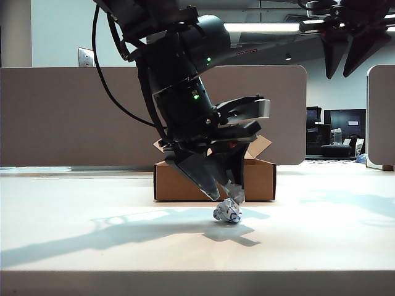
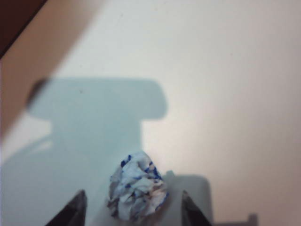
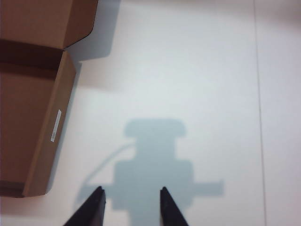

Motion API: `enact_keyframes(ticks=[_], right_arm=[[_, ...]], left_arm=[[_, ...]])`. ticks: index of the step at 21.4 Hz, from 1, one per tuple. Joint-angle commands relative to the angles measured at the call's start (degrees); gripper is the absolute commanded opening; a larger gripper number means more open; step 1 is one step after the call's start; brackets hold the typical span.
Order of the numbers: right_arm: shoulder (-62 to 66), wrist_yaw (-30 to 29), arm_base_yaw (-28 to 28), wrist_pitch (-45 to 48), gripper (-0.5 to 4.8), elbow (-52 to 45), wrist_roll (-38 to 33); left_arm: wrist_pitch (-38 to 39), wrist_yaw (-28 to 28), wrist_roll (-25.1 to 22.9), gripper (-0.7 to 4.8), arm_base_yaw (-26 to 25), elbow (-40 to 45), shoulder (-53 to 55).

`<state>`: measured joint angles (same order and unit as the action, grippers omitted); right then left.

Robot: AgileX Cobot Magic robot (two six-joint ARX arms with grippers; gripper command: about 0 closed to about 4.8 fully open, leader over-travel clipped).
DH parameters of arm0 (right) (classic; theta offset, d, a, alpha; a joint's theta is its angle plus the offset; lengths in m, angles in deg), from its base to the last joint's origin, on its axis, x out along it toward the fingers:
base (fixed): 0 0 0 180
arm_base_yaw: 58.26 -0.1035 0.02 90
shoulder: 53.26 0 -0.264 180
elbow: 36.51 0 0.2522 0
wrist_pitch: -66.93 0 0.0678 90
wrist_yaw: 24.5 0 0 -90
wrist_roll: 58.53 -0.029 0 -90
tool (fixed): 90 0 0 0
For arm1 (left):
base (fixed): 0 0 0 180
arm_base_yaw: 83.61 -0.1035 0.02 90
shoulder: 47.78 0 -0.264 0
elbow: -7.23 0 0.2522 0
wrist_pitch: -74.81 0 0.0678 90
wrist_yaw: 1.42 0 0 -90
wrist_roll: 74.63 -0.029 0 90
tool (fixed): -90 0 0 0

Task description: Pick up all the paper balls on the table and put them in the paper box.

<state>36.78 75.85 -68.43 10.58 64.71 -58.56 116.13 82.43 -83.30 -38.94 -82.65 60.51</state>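
One crumpled white paper ball (image 1: pixel 228 211) with blue print lies on the off-white table (image 1: pixel 92 246), in front of the brown paper box (image 1: pixel 185 182). My left gripper (image 1: pixel 226 197) points down over it, open. Its two dark fingertips stand on either side of the paper ball (image 2: pixel 137 186) with a gap on each side, as the left gripper (image 2: pixel 133 194) shows in its wrist view. My right gripper (image 1: pixel 339 75) hangs high at the upper right, open and empty. In its wrist view the right gripper (image 3: pixel 131 189) looks down on bare table beside the paper box (image 3: pixel 28 117), whose flaps stand open.
A grey-brown divider panel (image 1: pixel 62 117) runs behind the table and a second panel (image 1: pixel 381 117) stands at the far right. The table's front edge (image 1: pixel 197 271) is close to the camera. The arms cast shadows on the tabletop.
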Motion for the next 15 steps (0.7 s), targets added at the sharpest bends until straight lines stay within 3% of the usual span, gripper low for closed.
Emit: enact_keyframes(ticks=[1,4,15], right_arm=[[-0.3,0.1,0.0,0.6,1.65,0.2,-0.1],[-0.3,0.1,0.0,0.6,1.65,0.2,-0.1],[-0.3,0.1,0.0,0.6,1.65,0.2,0.1]], left_arm=[[-1.0,0.3,-0.4,2.51,0.0,0.0,0.8],[-1.5,-0.1,-0.3,2.81,0.0,0.0,2.3],[-3.0,1.3,-0.3,2.77,0.0,0.0,3.7]])
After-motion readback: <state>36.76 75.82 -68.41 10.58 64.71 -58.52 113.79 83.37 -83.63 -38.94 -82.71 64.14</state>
